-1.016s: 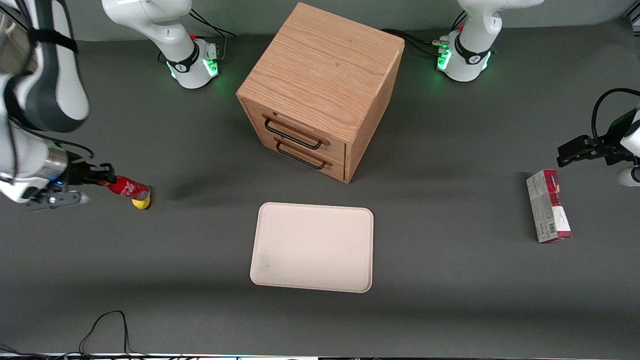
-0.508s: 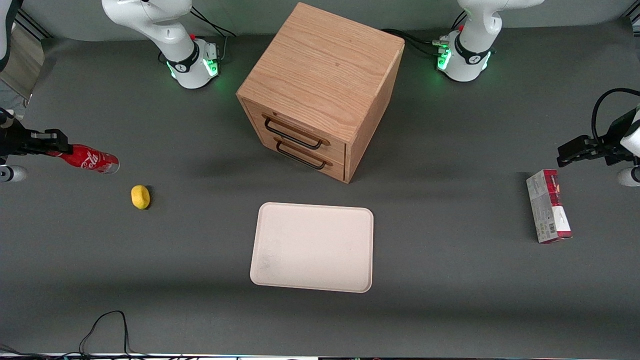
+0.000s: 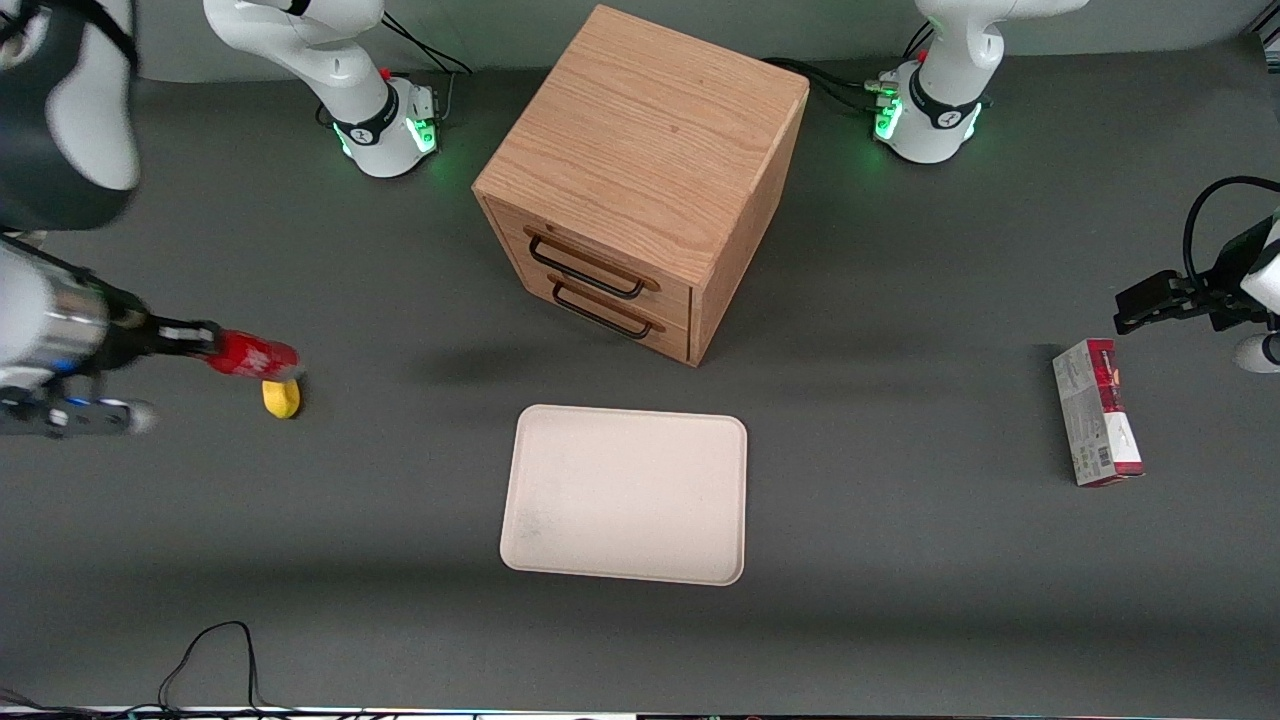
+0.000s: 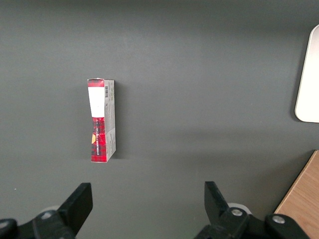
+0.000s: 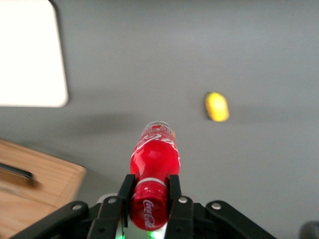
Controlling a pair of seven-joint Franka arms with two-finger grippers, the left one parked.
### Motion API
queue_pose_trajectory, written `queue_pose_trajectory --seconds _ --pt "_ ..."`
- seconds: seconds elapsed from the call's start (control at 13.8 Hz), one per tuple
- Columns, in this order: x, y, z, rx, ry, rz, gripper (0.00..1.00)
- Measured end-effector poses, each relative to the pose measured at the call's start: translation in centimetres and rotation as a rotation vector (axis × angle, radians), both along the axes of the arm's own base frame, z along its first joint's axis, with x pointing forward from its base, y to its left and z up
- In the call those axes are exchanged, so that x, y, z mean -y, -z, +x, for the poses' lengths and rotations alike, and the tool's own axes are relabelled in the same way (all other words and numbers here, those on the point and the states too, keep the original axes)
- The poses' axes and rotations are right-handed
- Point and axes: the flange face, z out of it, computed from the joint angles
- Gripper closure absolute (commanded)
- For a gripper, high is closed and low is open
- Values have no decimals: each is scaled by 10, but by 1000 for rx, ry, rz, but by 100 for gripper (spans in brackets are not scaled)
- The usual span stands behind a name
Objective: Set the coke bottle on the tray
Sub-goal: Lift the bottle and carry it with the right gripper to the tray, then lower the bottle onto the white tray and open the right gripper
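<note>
The coke bottle [image 3: 252, 355] is a small red bottle with a red cap and white script. My right gripper [image 3: 196, 337] is shut on its cap end and holds it in the air at the working arm's end of the table, hanging nearly upright with its base down. In the right wrist view the two black fingers [image 5: 125, 192] clamp the bottle's cap. The tray [image 3: 626, 494], cream-white with rounded corners, lies flat in front of the wooden cabinet, nearer the front camera. One corner of it shows in the right wrist view [image 5: 30, 64].
A yellow lemon-like lump [image 3: 281, 398] lies on the table just under the bottle's base, also seen in the right wrist view [image 5: 217, 106]. A wooden two-drawer cabinet [image 3: 640, 180] stands mid-table. A red and grey carton [image 3: 1096, 425] lies toward the parked arm's end.
My gripper swung out sideways with the bottle half a second ago and has now come back over the lemon-like lump, still shut on the bottle.
</note>
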Motion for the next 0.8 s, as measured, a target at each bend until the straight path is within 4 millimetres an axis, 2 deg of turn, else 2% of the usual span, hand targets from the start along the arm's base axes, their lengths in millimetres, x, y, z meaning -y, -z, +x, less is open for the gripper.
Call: queue_pose_trajectory --seconds 0.15,0.22,0.36,0.58,0.8 --pt "-78 35 24 62 133 33 100" --pt "-109 53 34 95 204 60 100" --pt "-155 83 44 135 294 88 100" --pt "-194 124 54 182 352 95 100" --pt "-212 164 63 214 370 81 100"
